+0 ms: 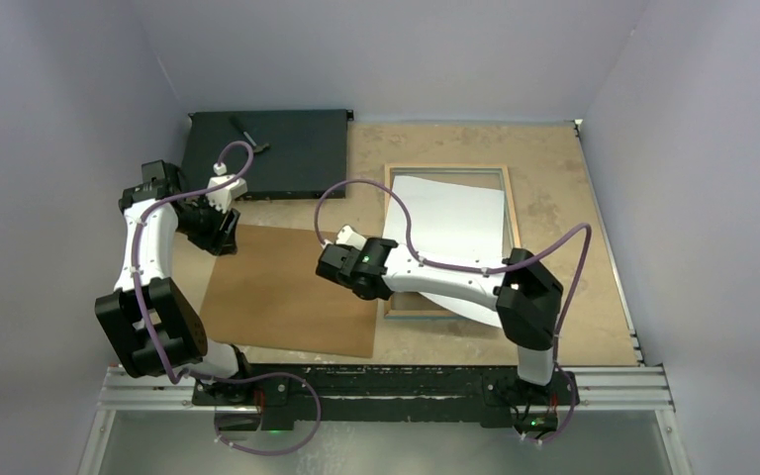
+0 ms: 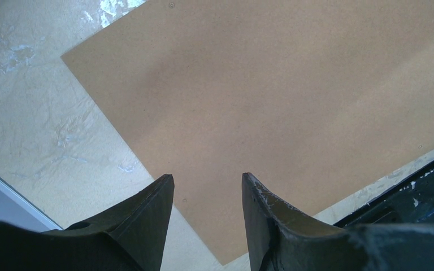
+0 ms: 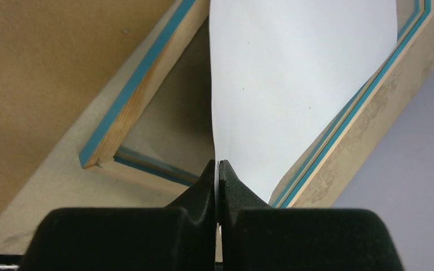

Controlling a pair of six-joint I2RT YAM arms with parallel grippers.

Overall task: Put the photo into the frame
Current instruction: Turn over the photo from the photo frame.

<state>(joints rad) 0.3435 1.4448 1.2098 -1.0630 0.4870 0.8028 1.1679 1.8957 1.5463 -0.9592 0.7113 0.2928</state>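
The photo (image 1: 452, 233) hangs white back up over the frame (image 3: 147, 84). It is pinched at its near-left edge by the right gripper (image 3: 218, 166), whose jaws are pressed together on the sheet. The print sits skewed to the opening: its far end lies inside the far rail, its near right corner appears to run out over the near rail, and the sheet bows up toward the grip. The frame lies bare-wood back up on the right half of the table (image 1: 564, 178), with blue edging showing along its inner lip. To seat the print well, I judge it should be turned about the grip until its long edges run parallel with the side rails. It should then be drawn a little farther in so the near corner clears the rail, and lowered flat before release. Letting go while it is askew would likely leave a corner riding on the wood. A thin sheet held at one edge sags and may catch, so a slow, low move suits it. To the left, the left gripper (image 2: 207, 178) hovers with jaws apart and empty over the brown backing panel (image 1: 287, 292), which lies just beside the frame. A black box (image 1: 267, 150) sits at the far left.
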